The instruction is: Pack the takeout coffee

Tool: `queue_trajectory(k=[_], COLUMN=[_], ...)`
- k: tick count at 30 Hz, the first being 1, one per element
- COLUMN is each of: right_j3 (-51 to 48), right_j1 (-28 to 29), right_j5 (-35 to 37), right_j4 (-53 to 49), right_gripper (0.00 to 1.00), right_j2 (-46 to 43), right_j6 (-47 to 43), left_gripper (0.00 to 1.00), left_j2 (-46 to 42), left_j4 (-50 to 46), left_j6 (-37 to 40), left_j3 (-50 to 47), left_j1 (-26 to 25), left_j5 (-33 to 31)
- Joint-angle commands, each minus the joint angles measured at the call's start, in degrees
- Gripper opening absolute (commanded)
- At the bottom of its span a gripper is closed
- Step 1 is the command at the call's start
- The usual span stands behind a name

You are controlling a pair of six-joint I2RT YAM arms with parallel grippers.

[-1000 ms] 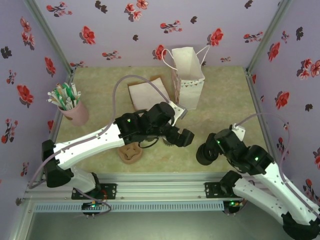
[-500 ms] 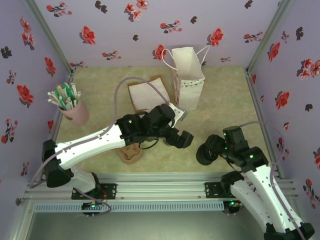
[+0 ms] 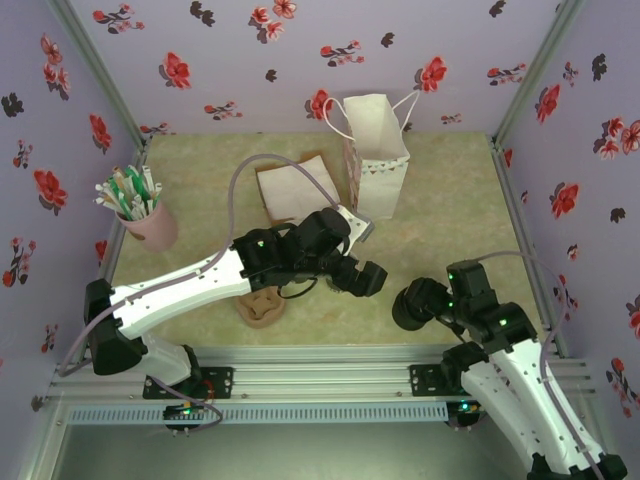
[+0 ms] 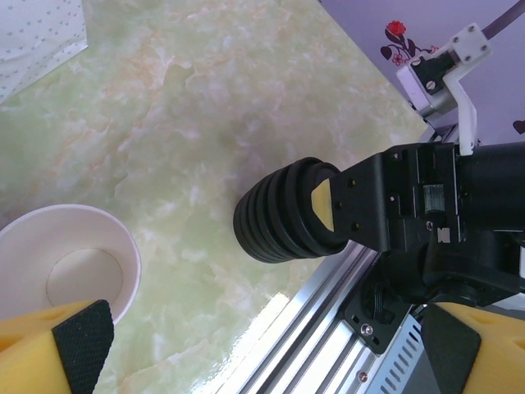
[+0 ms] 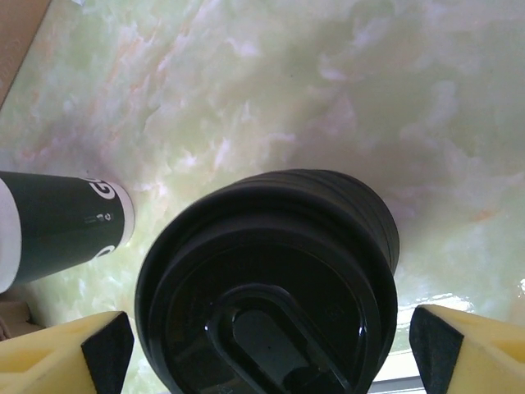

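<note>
Your left gripper (image 4: pixel 267 349) and right gripper (image 5: pixel 271 341) are open, the right around the lids (image 5: pixel 271 246), and the cup (image 4: pixel 33 254) is not lidded or packed yet

The pale green marbled tabletop (image 3: pixel 450 210) bears an upright white paper bag (image 3: pixel 378 160), a pink cup of sticks (image 3: pixel 150 228), and a squat stack of black plastic lids (image 4: pixel 283 217).

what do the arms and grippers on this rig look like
The left arm and right arm share one build: white links between chunky black joint housings. Small green lights glow on the black joints, and a pale grey cable loops off each wrist. The left gripper and right gripper have yellow fingers faced with black pads.
</note>
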Motion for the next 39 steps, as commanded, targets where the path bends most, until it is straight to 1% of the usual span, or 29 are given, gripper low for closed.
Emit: queue_trajectory(k=[1, 4, 11, 18, 27, 31, 39], right_j3=[-0.86, -1.28, -1.58, -1.59, -1.78, -1.95, -2.11], right_j1=[-0.45, -0.45, -0.45, -0.45, -0.45, -0.45, -0.45], right_j5=[-1.58, -1.75, -2.02, -2.07, -2.02, -2.02, -1.75], right_j4=[0.92, 1.07, 2.02, 2.39, 2.39, 2.49, 2.62], right_gripper=[0.88, 0.88, 0.82, 0.79, 0.80, 0.83, 0.81], right_j2=[-0.58, -0.58, -0.56, -0.60, -0.54, -0.10, 0.85], right_j6=[-0.48, -0.53, -0.35, -0.42, -0.50, -0.50, -0.71], left_gripper=[0.99, 0.99, 0.99, 0.99, 0.99, 0.99, 0.99], left_j2=[-0.28, -0.25, -0.12, -0.04, -0.03, -0.22, -0.45], left_j4=[1.32, 1.41, 1.52, 1.55, 1.62, 1.72, 1.81], left_j6=[1.11, 1.03, 1.07, 1.10, 1.12, 1.10, 1.13], left_j3=[-0.72, -0.85, -0.64, -0.62, -0.76, -1.03, -1.21], left_j1=[-0.26, -0.19, -0.26, -0.26, -0.24, -0.26, -0.22], left_j5=[-0.52, -0.52, -0.44, -0.53, -0.49, -0.50, -0.49])
